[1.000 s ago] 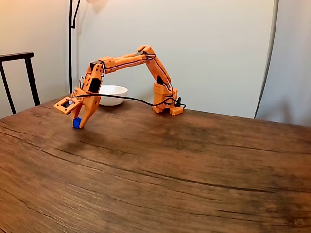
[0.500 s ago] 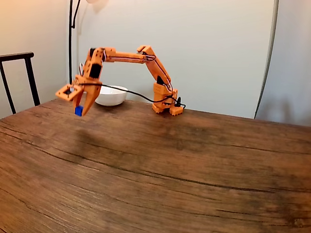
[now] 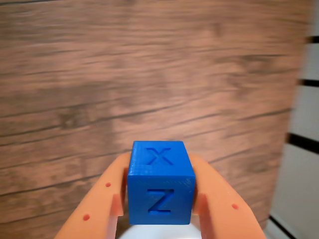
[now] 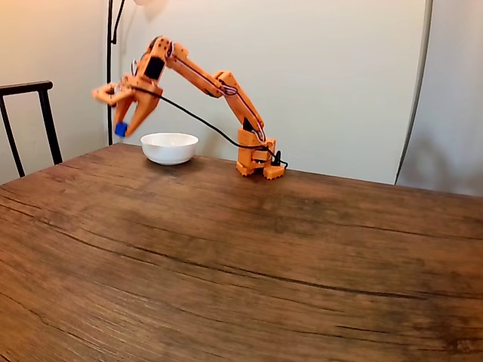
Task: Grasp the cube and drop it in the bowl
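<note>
The small bright-blue cube (image 3: 160, 181), with X and Z embossed on its faces, sits clamped between two orange fingers (image 3: 94, 209) in the wrist view. My gripper (image 3: 160, 167) is shut on it. In the fixed view the gripper (image 4: 122, 130) hangs high above the table with the cube (image 4: 120, 130) at its tip. It is up and to the left of the white bowl (image 4: 169, 148), not over the bowl's middle. The bowl stands on the table's far left part, and nothing shows inside it from here.
The wooden table (image 4: 264, 264) stretches wide toward the camera. The arm's orange base (image 4: 256, 157) stands right of the bowl, with a black cable (image 4: 204, 124) running to the wrist. A black chair (image 4: 30, 113) and a dark pole (image 4: 110, 68) stand behind the left edge.
The gripper has risen from near the tabletop to well above bowl height, carrying the cube. The arm has stretched upward, and the bowl has not moved.
</note>
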Robot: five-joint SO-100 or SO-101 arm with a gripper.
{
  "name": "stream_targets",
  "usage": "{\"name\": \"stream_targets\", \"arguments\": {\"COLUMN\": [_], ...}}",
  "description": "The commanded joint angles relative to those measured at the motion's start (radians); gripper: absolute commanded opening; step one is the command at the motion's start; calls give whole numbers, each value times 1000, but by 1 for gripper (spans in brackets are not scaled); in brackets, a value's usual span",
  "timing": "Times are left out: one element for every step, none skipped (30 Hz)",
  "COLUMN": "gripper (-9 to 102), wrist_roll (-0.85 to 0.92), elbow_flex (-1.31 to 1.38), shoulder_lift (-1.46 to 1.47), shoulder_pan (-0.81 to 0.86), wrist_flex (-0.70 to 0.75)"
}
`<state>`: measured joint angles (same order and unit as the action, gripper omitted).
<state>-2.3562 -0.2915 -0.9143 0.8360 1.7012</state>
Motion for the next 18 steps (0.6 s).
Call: {"name": "stream_targets", "arguments": {"gripper": [5,5,5,5,5,5,5,5,5,5,5,5,5,5,5,5,5,5], "wrist_roll": [-9,-8,-8,-8,-6,-5,-5,-5,-5,-5,-5,-5,-6,-6,-11,-14,-15,-17], "elbow_flex": [71,69,61,48,32,14,-8,-32,-54,-77,-103,-127,-153,-183,-218,-256,-301,-345], "shoulder_lift": [-100,-109,-117,-127,-138,-152,-164,-178,-193,-210,-230,-255,-282,-310,-341,-373,-405,-436], "shoulder_pan": [41,55,67,81,94,103,112,123,133,143,153,167,181,195,207,221,236,249], "wrist_flex": [60,60,60,60,60,60,60,60,60,60,60,60,60,60,60,60,60,60]}}
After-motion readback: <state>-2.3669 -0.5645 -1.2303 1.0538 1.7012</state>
